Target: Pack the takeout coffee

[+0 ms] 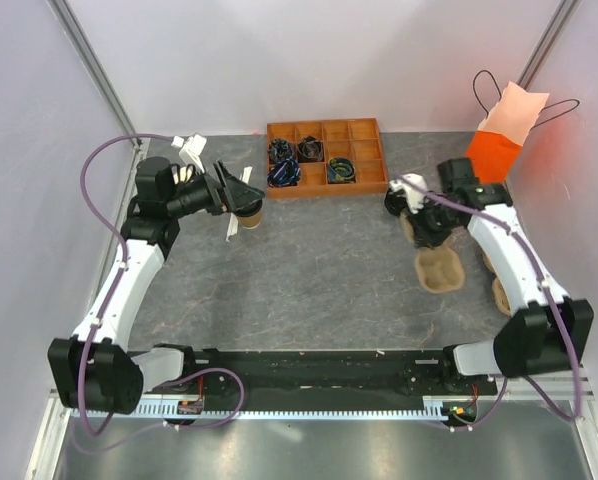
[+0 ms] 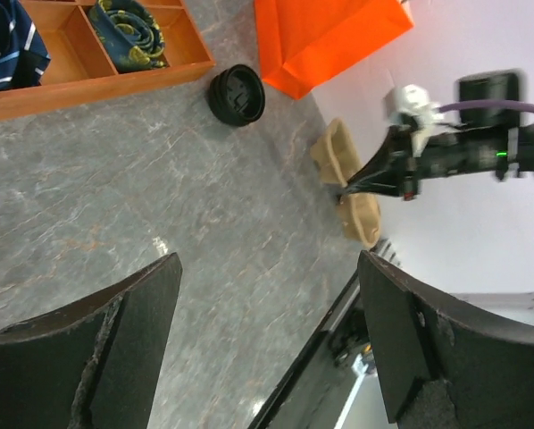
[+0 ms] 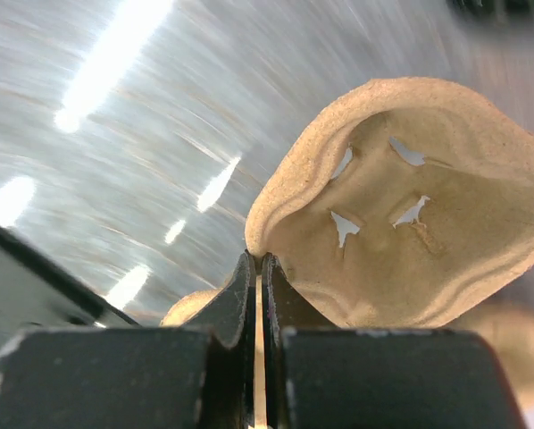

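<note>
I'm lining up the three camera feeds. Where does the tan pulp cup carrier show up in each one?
Top external: the cup carrier lies right of centre, beside the right arm.
Left wrist: the cup carrier is upper right of centre, below the orange bag.
Right wrist: the cup carrier fills the right half.
Shared landmark: the right gripper, pinching its rim.

grey table (image 1: 309,260) bears wooden tray (image 1: 364,131), orange bag (image 1: 494,155), black lid (image 2: 236,94).

White arm links (image 1: 129,285), black joints (image 1: 94,375), looping purple cables (image 2: 495,107), black claw fingers (image 2: 115,357)
</note>
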`<state>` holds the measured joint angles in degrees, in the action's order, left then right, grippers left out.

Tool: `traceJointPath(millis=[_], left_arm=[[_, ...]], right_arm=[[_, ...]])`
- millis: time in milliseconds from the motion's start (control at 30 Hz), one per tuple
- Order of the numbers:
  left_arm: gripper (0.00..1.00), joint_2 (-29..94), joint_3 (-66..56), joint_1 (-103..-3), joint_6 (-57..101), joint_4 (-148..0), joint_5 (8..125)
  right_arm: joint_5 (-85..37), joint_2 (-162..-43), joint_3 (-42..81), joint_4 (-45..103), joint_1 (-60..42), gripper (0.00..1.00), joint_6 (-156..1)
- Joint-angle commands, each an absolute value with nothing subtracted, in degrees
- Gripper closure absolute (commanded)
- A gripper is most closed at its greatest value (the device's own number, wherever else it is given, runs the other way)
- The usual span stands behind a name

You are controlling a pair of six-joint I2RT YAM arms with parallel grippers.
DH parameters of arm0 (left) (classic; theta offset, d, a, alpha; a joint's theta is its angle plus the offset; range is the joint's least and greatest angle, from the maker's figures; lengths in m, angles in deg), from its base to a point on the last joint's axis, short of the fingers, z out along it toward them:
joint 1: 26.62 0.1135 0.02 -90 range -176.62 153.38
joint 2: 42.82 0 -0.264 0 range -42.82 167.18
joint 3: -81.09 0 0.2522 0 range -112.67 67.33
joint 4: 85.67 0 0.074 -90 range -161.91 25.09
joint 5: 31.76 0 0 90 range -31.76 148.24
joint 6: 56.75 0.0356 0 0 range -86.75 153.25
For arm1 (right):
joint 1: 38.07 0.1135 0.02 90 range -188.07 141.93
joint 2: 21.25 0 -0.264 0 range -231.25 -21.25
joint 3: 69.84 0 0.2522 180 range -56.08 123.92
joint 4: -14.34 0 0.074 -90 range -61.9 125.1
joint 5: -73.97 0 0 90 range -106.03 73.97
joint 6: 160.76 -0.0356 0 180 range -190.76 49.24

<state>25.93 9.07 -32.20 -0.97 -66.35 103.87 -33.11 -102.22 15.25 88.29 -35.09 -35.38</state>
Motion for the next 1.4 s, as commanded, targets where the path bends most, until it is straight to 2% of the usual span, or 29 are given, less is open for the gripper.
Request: traceJointPath(millis=[0,233,400,600,833,1133,1367], left_arm=[[0.14,22.67,5.81,-31.98,10.56,-54.7,104.91],[0.22,23.19,5.02,-33.12,15.58,-46.69,107.28],[0.28,24.5,5.45,-40.4,15.5,-46.25,102.29],[0.33,28.28,6.69,-46.3,13.65,-50.11,100.17],[0.34,31.97,4.76,-52.36,15.49,-51.43,100.25],[0.31,32.59,7.82,-53.69,13.48,-55.47,103.33],[0.35,33.12,8.45,-54.3,13.21,-56.71,102.89]], right_arm=[[-40.02,-95.96,18.71,87.96,-23.85,1.0,-42.44],[-33.8,-92.44,17.49,82.08,-1.27,1.0,-43.86],[-19.12,-92.61,13.97,76.19,13.23,1.0,-47.37],[-17.78,-94.28,14.14,73.81,17.73,1.0,-51.07],[-19.72,-95.69,14.23,73.46,21.17,1.0,-50.63],[-20.16,-96.66,14.58,73.19,22.14,1.0,-51.86],[-21.39,-97.27,16.42,73.28,22.66,1.0,-51.77]])
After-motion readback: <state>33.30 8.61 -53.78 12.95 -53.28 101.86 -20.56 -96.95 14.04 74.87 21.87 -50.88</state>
